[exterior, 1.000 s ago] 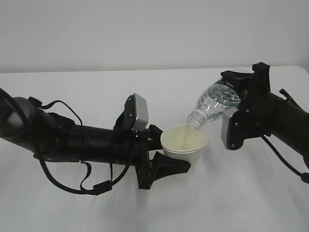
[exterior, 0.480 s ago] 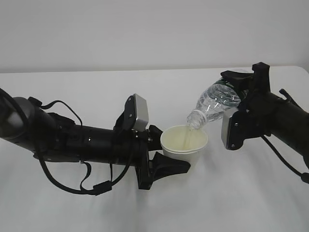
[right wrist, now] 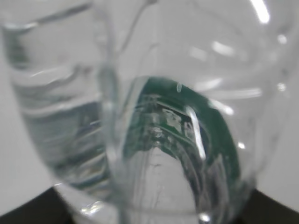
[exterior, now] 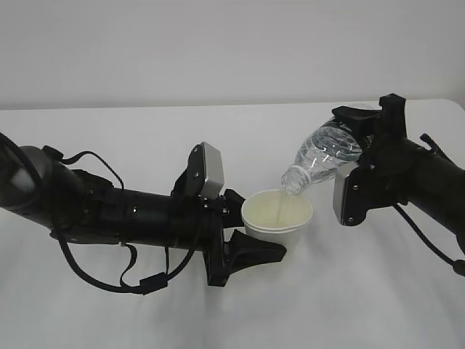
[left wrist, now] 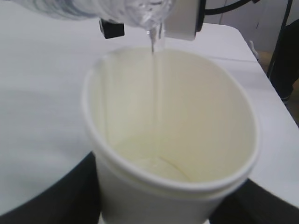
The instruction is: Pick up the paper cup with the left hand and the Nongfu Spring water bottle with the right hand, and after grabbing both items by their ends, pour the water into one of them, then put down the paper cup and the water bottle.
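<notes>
pouring from the right, the small clear ribbed plastic bottle (exterior: 322,159) tilts mouth-down over the small white tapered paper cup (exterior: 277,215) near the middle of the white table (exterior: 145,138); the black left gripper (exterior: 247,229) clamps the cup's base, the black right gripper (exterior: 361,138) clamps the bottle's far end. left wrist view: a thin clear stream of water (left wrist: 156,79) falls into the cream-yellow inside. right wrist view: the clear bottle fills the frame, its green label showing through the middle; its fingers are hidden.

Soft, even light fills the room. The desk (exterior: 240,131) looks very bright, with faint shadows. Up close, the water bottle (right wrist: 154,140) looks blurry, maybe with glare.
</notes>
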